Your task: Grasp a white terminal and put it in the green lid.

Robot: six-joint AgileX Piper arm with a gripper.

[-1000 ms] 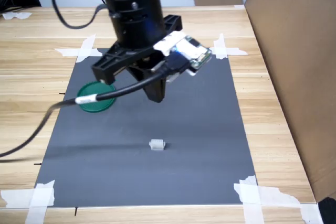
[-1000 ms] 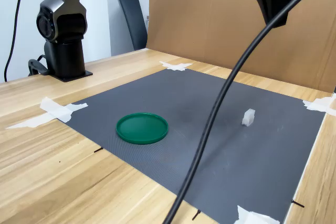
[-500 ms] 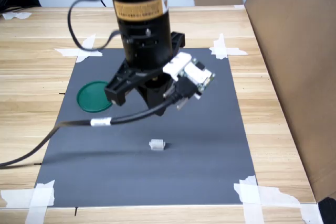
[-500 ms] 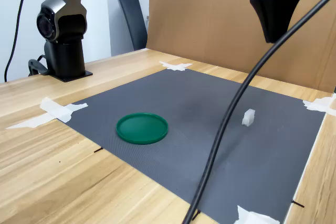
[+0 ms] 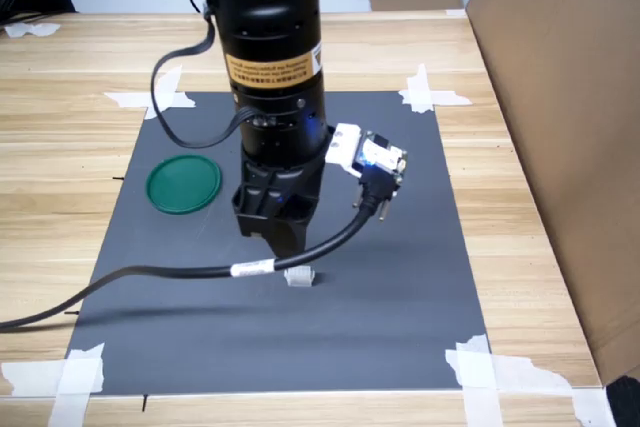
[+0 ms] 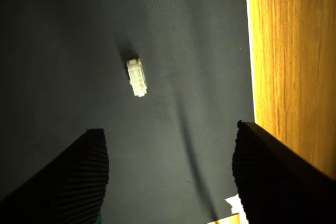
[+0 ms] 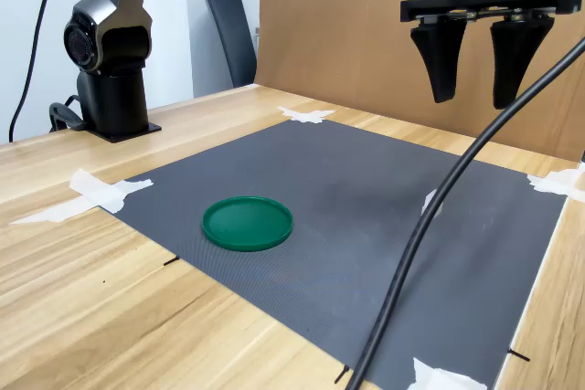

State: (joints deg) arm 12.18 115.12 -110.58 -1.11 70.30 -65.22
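The white terminal lies on the dark grey mat, near its front middle in the first exterior view. My gripper hangs open and empty above the mat, just behind the terminal. In the wrist view the terminal lies ahead of the gripper, between the lines of the two ribbed fingers. The green lid rests flat on the mat toward the first exterior view's left, well apart from the terminal. In the second exterior view the gripper is spread wide, the lid is empty, and the terminal is mostly hidden behind the cable.
A black cable trails from the wrist across the mat's front. A tall cardboard wall stands along the first exterior view's right. White tape strips hold the mat's corners. Another arm's base stands at the second exterior view's left.
The gripper has come down over the mat just behind the terminal, turning about its axis. Its fingers now show spread open. The cable swung along with it.
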